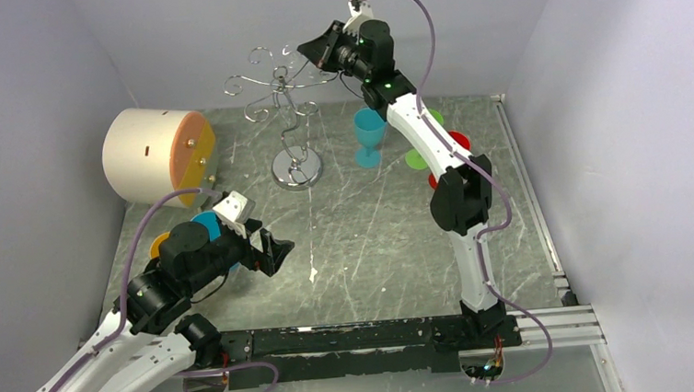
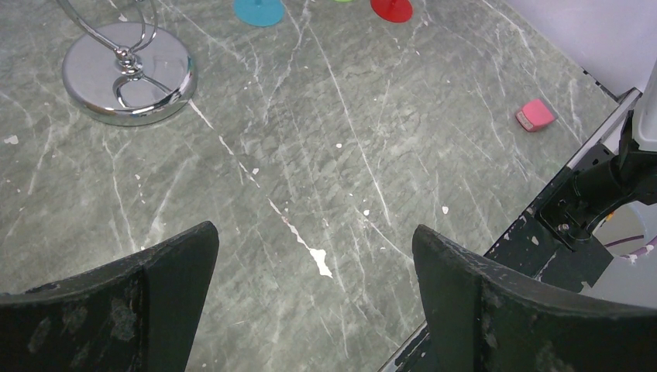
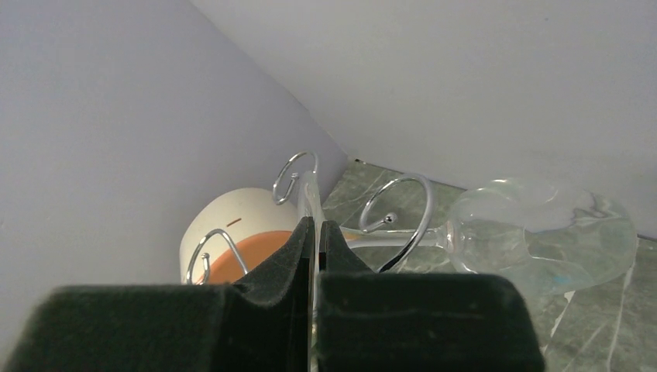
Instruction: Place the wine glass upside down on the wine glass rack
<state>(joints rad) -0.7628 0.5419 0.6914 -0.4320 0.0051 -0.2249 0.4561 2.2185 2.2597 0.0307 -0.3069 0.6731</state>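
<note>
- Our right tool has its pads pressed together on the thin foot of the clear wine glass. The stem runs ahead and to the right of the tool, and the bowl lies sideways, not yet hanging.
- The stem meets a curled loop of the wine glass rack just ahead of the pads. We cannot tell whether it sits inside the loop.
- To do this well, we would seat the stem fully in the loop and roll the wrist until the bowl hangs down. We would let go only once the foot bears on the wire.
- Our left tool is spread wide above the tabletop, holding nothing. The rack's chrome base sits ahead to its left.
- We can read no brand, label or writing.
</note>
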